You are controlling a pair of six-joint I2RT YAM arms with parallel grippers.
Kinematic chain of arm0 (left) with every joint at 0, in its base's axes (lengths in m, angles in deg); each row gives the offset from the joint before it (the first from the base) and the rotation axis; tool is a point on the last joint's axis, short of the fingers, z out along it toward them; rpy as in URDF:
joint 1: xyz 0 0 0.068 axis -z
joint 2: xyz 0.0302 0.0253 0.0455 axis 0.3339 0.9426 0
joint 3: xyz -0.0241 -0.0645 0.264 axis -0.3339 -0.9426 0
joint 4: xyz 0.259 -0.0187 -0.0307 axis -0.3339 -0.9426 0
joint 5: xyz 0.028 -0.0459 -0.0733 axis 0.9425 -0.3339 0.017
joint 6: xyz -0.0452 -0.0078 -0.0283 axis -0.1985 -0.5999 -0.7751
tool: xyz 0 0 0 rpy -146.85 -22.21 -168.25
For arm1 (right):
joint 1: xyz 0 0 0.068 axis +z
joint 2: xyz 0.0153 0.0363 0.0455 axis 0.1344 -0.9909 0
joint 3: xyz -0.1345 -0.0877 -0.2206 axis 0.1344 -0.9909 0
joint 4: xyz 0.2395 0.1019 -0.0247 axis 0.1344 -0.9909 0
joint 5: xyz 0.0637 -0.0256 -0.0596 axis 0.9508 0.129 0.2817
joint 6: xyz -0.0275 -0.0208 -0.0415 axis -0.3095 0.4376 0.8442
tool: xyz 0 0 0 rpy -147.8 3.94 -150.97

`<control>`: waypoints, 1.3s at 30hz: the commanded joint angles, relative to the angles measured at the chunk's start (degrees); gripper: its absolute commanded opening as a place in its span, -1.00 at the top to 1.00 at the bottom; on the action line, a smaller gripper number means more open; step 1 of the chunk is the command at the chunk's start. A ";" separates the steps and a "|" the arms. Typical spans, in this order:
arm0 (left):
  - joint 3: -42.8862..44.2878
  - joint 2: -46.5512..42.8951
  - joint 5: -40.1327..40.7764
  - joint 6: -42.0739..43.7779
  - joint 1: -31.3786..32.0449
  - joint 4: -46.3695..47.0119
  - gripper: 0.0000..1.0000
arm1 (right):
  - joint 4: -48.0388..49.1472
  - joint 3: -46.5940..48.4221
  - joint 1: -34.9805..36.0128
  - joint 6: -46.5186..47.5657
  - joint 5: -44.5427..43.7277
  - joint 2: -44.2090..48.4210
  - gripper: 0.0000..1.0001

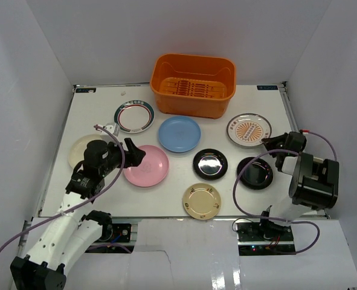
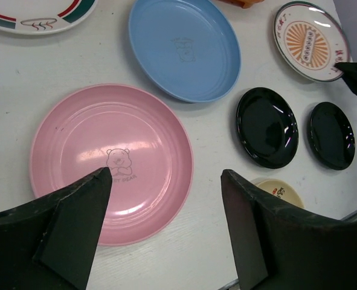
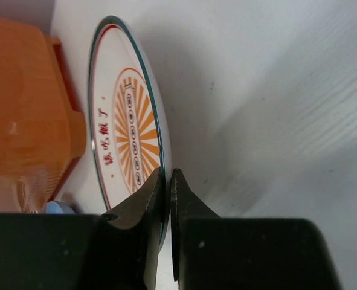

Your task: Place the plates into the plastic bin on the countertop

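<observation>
The orange plastic bin (image 1: 193, 84) stands at the back of the white countertop (image 1: 99, 103). My right gripper (image 1: 273, 144) is shut on the near-right rim of the orange-patterned plate (image 1: 249, 129); the right wrist view shows the rim pinched between the jaws (image 3: 166, 175), with the plate (image 3: 127, 121) next to the bin (image 3: 21, 109). My left gripper (image 1: 133, 154) is open and empty over the pink plate (image 1: 148, 169). In the left wrist view the gripper (image 2: 166, 175) straddles the pink plate's (image 2: 75, 151) right edge.
On the countertop lie the green-rimmed plate (image 1: 134, 116), light blue plate (image 1: 179, 133), black plate with glare on its centre (image 1: 210, 164), plain black plate (image 1: 255, 172), gold plate (image 1: 202, 200) and a cream plate (image 1: 81, 148) partly under my left arm. White walls enclose the sides.
</observation>
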 commanded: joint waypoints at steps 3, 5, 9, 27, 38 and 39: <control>6.71 7.13 2.08 -2.44 0.28 5.34 -0.58 | 0.86 -0.64 -0.54 -2.30 -6.52 19.68 0.84; 8.65 12.05 3.84 -4.62 0.20 7.61 -0.58 | -0.29 2.34 -0.45 -2.56 -5.12 23.67 0.84; 15.32 21.89 6.83 -7.10 -1.11 11.49 -0.74 | -3.43 14.95 2.70 0.49 -0.73 27.56 0.84; 37.21 59.16 -2.56 -9.30 -25.46 11.76 -0.83 | -33.77 93.38 29.87 24.15 0.61 -35.36 0.84; 44.87 72.08 -2.21 -3.68 -26.17 7.98 -0.82 | -32.20 84.56 31.10 24.33 2.54 -38.02 0.85; 45.13 72.62 -2.12 -3.33 -26.17 7.89 -0.82 | -32.28 83.40 31.10 24.68 2.45 -37.58 0.85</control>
